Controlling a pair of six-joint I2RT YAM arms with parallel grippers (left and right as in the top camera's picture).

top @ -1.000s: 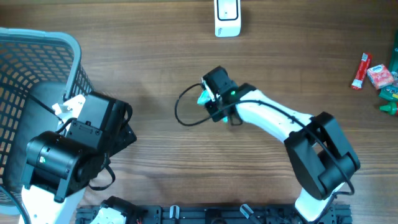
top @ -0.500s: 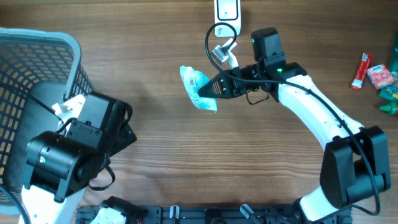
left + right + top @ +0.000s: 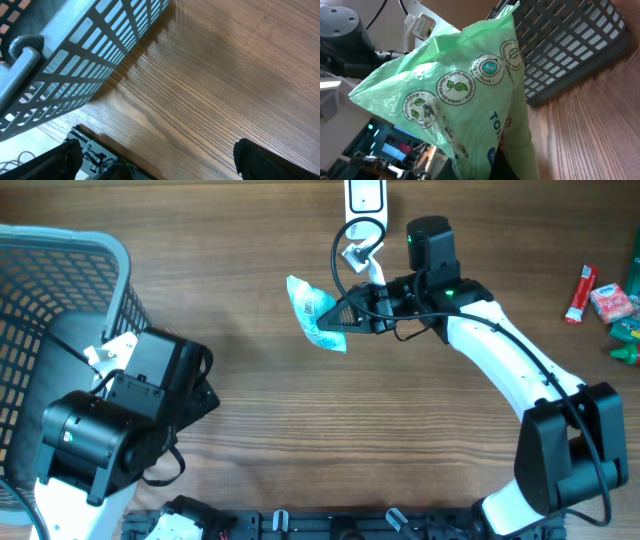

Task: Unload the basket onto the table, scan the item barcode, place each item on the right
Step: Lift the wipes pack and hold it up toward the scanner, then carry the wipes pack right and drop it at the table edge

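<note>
Arm on the right [image 3: 500,360] extended forward, wrist leftward, green packet [image 3: 318,315] between jaws.

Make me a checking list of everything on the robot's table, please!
Surface: brown wooden table, no spills seen.
Job's things: green wipes packet, held up near the white scanner.
Clutter: gray basket at the left; red tube and small packets at the right edge.
Grippers: right gripper shut on the wipes packet; left gripper open, holding nothing.
Cables: black cable looping by the right wrist.
Surroundings: dark rail along the near edge.
</note>
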